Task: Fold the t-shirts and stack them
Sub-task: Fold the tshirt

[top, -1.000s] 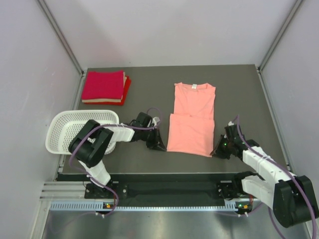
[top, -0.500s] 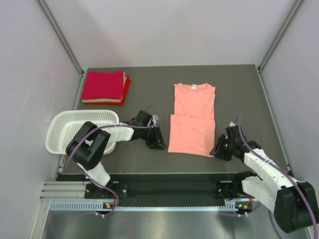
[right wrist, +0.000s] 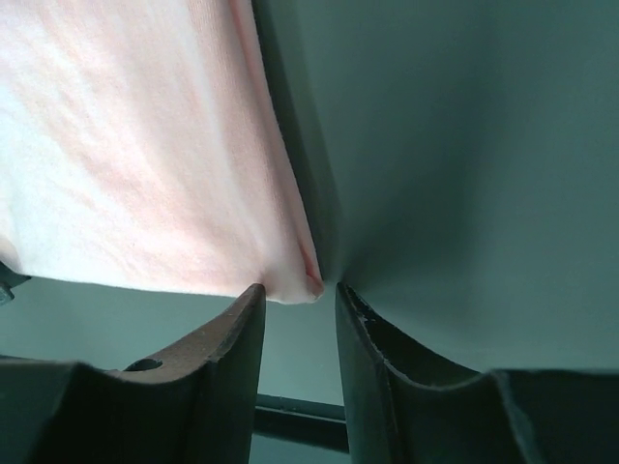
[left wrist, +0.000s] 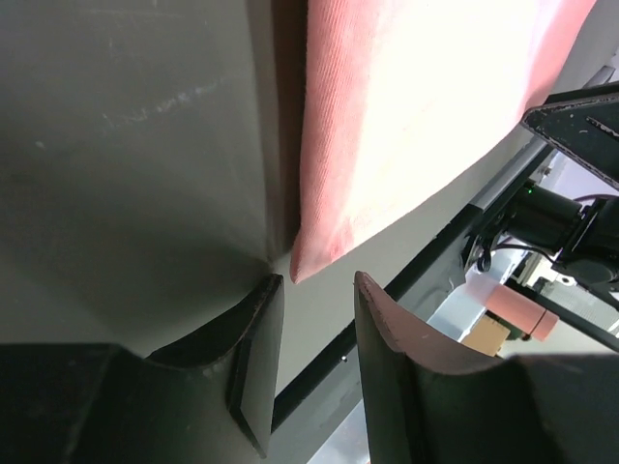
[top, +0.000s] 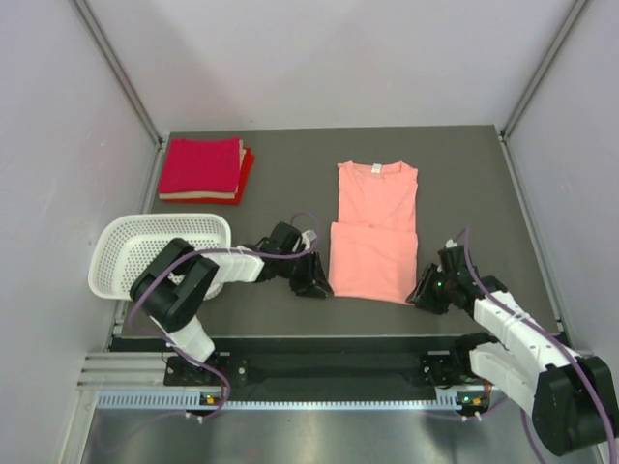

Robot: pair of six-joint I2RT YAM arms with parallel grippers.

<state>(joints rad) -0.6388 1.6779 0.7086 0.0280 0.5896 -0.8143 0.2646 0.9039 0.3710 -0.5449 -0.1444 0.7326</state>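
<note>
The salmon-pink t-shirt (top: 372, 237) is laid on the counter (top: 290, 193), its long axis pointing away from the arm bases. Its near corners are flanked equally closely by the left end effector (top: 314, 287) and right end effector (top: 420, 297), each held with jaws parted and nothing gripped.

salmon-pink short-sleeved cloth t-shirt (top: 372, 232): plain, no print | folded square cloth t-shirt stack (top: 201, 166): crimson on top, red and beige edges beneath | oval plastic basket (top: 111, 261): white, perforated with small holes | flat matte tabletop (top: 280, 188): dark grey
</note>
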